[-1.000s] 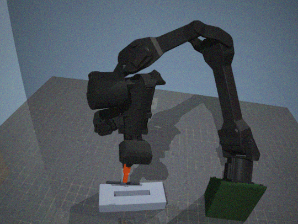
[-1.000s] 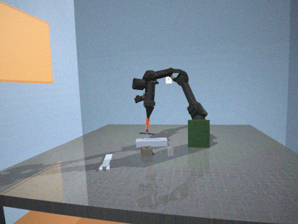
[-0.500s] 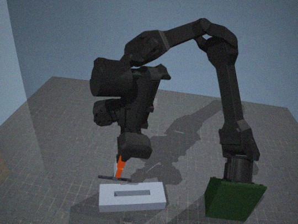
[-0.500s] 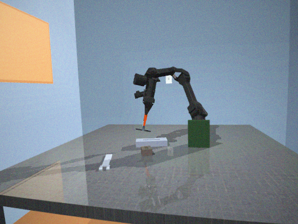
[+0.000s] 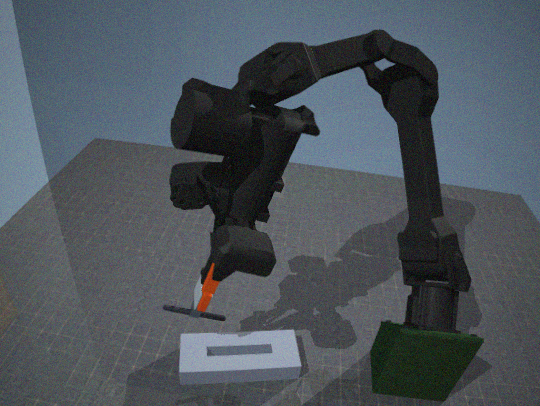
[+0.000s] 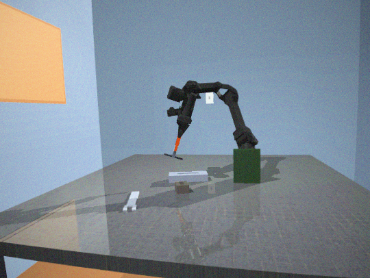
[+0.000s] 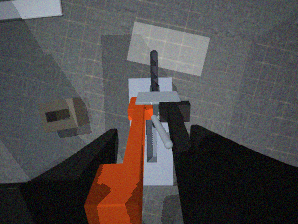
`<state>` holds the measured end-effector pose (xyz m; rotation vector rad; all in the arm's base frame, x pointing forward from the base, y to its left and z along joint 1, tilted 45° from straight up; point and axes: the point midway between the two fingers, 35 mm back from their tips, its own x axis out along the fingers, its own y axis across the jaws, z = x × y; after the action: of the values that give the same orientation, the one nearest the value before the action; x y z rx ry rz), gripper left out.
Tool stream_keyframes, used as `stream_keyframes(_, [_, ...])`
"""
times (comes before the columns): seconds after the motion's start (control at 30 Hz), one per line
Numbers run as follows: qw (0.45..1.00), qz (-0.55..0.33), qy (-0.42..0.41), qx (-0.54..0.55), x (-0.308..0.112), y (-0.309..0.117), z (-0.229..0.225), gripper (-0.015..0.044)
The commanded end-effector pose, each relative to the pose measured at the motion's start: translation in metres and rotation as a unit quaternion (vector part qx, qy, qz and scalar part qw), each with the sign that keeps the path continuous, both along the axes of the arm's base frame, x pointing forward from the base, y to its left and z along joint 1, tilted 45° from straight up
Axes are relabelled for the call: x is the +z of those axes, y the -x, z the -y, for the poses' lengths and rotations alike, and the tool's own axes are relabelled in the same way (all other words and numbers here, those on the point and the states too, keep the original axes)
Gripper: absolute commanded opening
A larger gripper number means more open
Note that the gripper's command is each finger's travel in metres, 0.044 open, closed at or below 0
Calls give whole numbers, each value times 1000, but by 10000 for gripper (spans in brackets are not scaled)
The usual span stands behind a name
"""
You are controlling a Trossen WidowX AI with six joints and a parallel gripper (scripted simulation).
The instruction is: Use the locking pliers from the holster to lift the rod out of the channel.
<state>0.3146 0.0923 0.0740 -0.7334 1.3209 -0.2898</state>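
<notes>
The desk (image 5: 150,240) (image 6: 291,219) is dark grey with a pale tan grid of thin lines, and its front edge is near-black. The arm's block (image 5: 425,362) (image 6: 247,166) is plain deep green, while the pliers (image 5: 208,295) (image 6: 177,144) (image 7: 132,145) show bright orange on one handle.
</notes>
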Motion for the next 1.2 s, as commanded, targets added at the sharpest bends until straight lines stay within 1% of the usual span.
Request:
stream_keyframes(0.0, [1000, 14, -4, 15, 7, -2, -8, 105])
stream_keyframes(0.4, [998, 41, -12, 40, 18, -6, -19, 105])
stream_keyframes(1.17, [998, 42, -12, 40, 18, -6, -20, 105])
